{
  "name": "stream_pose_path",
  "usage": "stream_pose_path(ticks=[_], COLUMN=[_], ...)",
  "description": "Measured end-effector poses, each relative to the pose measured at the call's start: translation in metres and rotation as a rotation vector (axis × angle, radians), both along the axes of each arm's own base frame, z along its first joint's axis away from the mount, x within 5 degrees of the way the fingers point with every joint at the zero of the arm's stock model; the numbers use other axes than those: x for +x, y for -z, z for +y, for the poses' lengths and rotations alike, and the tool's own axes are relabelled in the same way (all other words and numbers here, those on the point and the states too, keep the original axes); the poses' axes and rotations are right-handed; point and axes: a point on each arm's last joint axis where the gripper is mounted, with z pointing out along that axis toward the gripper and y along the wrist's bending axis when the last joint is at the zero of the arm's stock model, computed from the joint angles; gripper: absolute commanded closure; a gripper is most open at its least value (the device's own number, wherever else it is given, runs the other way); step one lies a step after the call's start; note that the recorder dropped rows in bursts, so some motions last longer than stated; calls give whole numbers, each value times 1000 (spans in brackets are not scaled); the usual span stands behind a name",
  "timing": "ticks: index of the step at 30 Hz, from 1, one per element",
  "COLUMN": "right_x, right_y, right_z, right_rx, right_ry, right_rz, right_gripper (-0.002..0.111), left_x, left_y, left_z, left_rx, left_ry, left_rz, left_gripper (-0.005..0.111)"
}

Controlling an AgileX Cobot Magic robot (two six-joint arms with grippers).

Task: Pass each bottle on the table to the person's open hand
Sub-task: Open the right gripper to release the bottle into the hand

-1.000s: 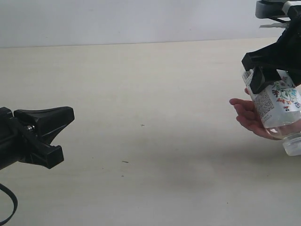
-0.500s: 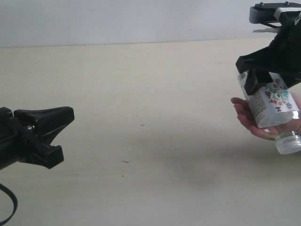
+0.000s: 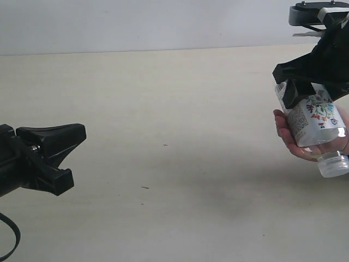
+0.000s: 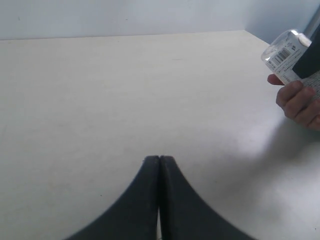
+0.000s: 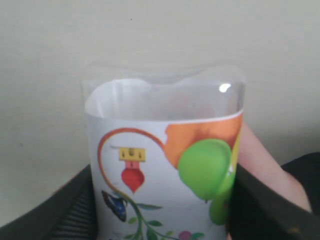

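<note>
Jaws of my right gripper point(image 3: 303, 87) are clamped on the clear bottle point(image 3: 317, 123), which is tilted with its white cap down. It lies against the person's open hand point(image 3: 288, 136) above the table point(image 3: 163, 98). My left gripper point(image 4: 159, 160) is pressed together, empty, well apart.

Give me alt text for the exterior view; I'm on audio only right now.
At the right edge, the right robot hand grips a clear bottle with a flowery label, white cap tilted downward, resting against a person's open hand. At far left, the left robot hand hangs shut and empty above the beige table.
</note>
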Motion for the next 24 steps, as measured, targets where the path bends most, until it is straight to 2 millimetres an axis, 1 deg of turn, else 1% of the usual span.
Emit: stream_pose_path(ticks=[2, 3, 5, 14, 17, 21, 24], right_x=[0, 0, -1, -1, -2, -11, -24], right_y=[0, 0, 0, 0, -3, -23, -48], right_z=[0, 0, 0, 0, 0, -2, -5], right_rx=[0, 0, -1, -1, 0, 12, 29], right_ry=[2, 2, 1, 1, -1, -9, -9], right_rz=[2, 4, 8, 10, -1, -71, -167], right_gripper=[22, 13, 6, 6, 9, 23, 33], left_x=[0, 0, 0, 0, 0, 0, 0], left_y=[0, 0, 0, 0, 0, 0, 0], left_z=[0, 0, 0, 0, 0, 0, 0], left_rx=[0, 0, 0, 0, 0, 0, 0], left_ry=[0, 0, 0, 0, 0, 0, 0], left_rz=[0, 0, 0, 0, 0, 0, 0], left_gripper=[107, 107, 107, 107, 107, 107, 107])
